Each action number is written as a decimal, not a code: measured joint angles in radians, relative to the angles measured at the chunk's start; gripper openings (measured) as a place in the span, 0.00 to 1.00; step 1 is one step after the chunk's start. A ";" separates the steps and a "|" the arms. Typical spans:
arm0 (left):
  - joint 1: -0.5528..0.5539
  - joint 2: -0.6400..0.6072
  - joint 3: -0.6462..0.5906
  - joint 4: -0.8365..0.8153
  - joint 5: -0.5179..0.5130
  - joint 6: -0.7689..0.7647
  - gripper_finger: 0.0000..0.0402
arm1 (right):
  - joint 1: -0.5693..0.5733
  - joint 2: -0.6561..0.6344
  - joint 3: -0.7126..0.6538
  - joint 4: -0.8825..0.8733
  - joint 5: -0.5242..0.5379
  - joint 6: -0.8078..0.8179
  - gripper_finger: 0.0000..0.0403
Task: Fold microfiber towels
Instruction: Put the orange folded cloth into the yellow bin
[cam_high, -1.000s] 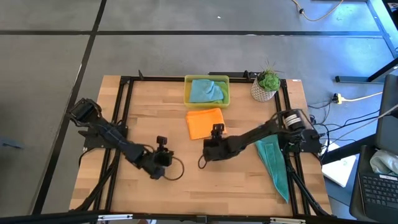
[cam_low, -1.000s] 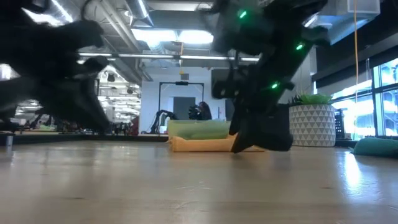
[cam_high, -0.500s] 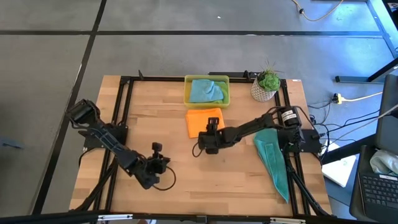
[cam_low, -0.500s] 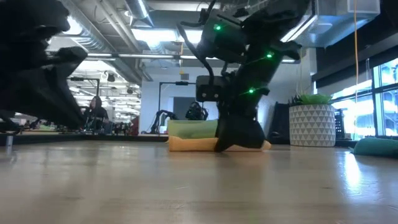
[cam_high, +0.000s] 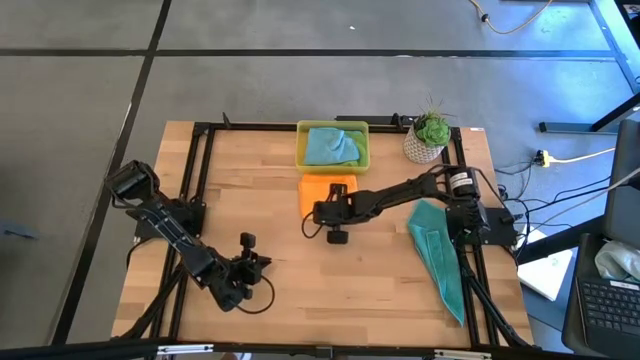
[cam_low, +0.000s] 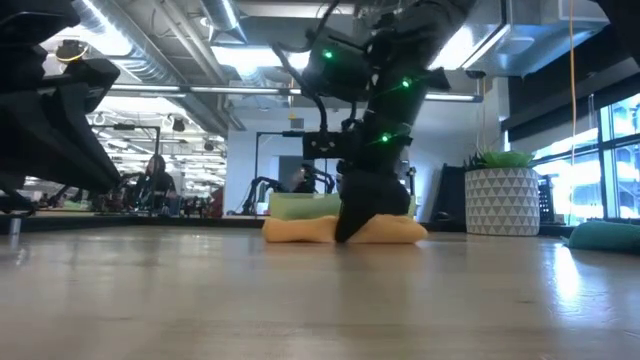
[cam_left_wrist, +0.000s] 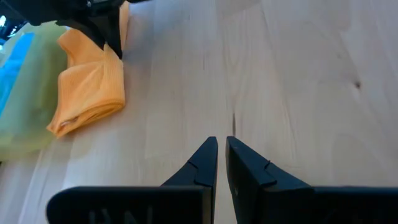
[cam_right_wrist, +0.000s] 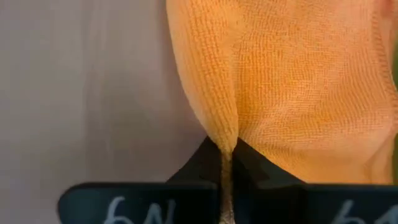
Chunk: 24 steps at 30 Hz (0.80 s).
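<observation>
Pale wood planks form the table (cam_high: 330, 280), framed by black rails, on a grey floor. An orange towel (cam_high: 322, 187) lies just before the yellow tray (cam_high: 301, 147) holding a blue towel (cam_high: 331, 146). The right gripper (cam_right_wrist: 225, 163) pinches the orange towel's edge. The left gripper (cam_left_wrist: 221, 154), fingers pressed together, hovers empty near the front. Another teal towel (cam_high: 440, 255) drapes the right edge beside a potted plant (cam_high: 428, 137).
</observation>
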 joint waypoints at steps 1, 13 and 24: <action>0.000 0.000 0.000 0.000 0.000 -0.001 0.06 | 0.005 0.000 0.029 -0.043 -0.004 -0.006 0.03; -0.001 0.000 0.000 0.000 0.004 -0.006 0.06 | -0.056 -0.007 0.515 -0.536 0.083 -0.093 0.02; 0.000 0.000 0.000 -0.010 0.009 -0.017 0.06 | -0.291 -0.009 0.785 -0.645 0.198 -0.367 0.01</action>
